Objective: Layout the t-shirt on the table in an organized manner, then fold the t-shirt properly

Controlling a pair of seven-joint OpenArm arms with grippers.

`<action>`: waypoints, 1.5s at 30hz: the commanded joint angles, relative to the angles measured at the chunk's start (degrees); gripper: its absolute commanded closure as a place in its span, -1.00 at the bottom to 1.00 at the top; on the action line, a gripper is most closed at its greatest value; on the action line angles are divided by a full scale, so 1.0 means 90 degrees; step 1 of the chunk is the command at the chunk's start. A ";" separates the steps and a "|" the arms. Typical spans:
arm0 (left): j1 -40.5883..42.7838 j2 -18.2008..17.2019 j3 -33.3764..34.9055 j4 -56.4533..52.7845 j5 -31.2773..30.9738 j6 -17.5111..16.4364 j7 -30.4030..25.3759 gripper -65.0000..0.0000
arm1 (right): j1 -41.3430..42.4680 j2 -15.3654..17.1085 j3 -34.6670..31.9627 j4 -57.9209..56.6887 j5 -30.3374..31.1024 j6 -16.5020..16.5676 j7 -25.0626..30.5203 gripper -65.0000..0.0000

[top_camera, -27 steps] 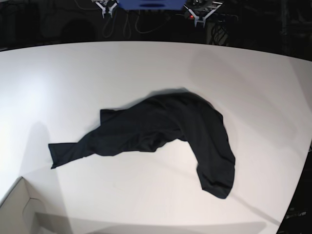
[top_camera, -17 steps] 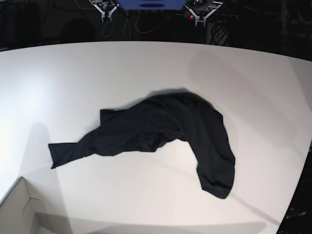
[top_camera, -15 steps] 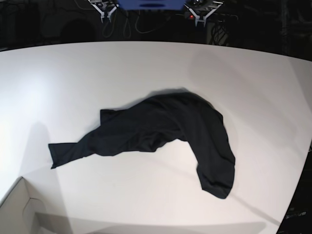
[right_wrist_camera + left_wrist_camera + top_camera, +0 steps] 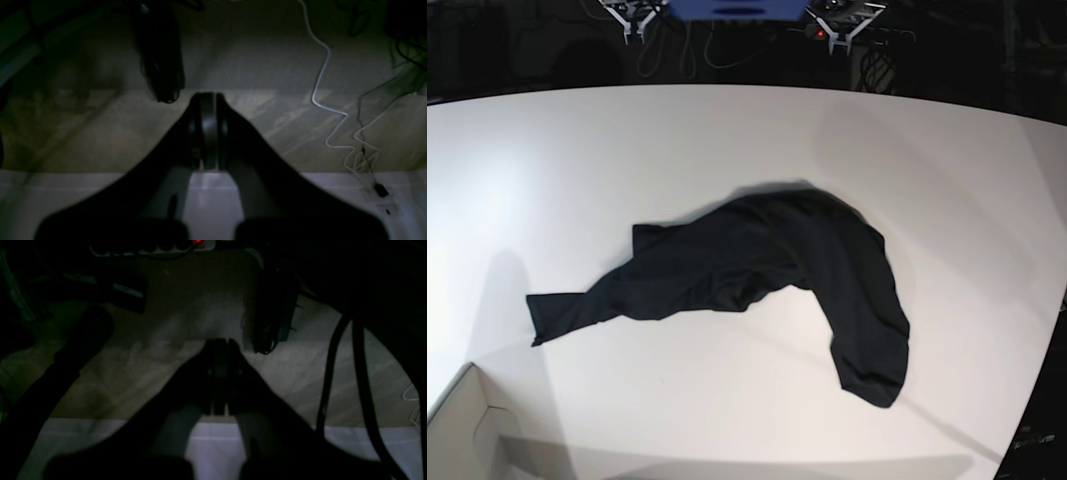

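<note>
The t-shirt (image 4: 757, 280) lies crumpled on the surface (image 4: 577, 160); the left pincer (image 4: 220, 343) and right pincer (image 4: 207, 98), dim silhouettes, are pressed together, empty.

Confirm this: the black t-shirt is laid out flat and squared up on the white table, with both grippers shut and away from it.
Not quite. The base view shows the t-shirt lying crumpled in a twisted heap on the table, not flat and squared up. The rest holds: the left gripper and right gripper are shut in the wrist views, and neither is near the cloth.
</note>
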State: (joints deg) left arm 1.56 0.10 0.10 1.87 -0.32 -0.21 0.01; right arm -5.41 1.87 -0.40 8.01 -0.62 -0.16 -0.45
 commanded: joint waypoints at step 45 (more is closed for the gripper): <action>0.4295 -0.1628 0.0004 0.7201 -0.1620 0.0008 0.0609 0.99 | -0.4630 0.0559 0.0284 0.7173 0.0064 0.0052 -0.0014 1.00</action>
State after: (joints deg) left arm 39.51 -14.37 0.10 66.28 -14.79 0.14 6.20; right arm -46.26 6.48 1.93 72.18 -0.14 0.19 -1.76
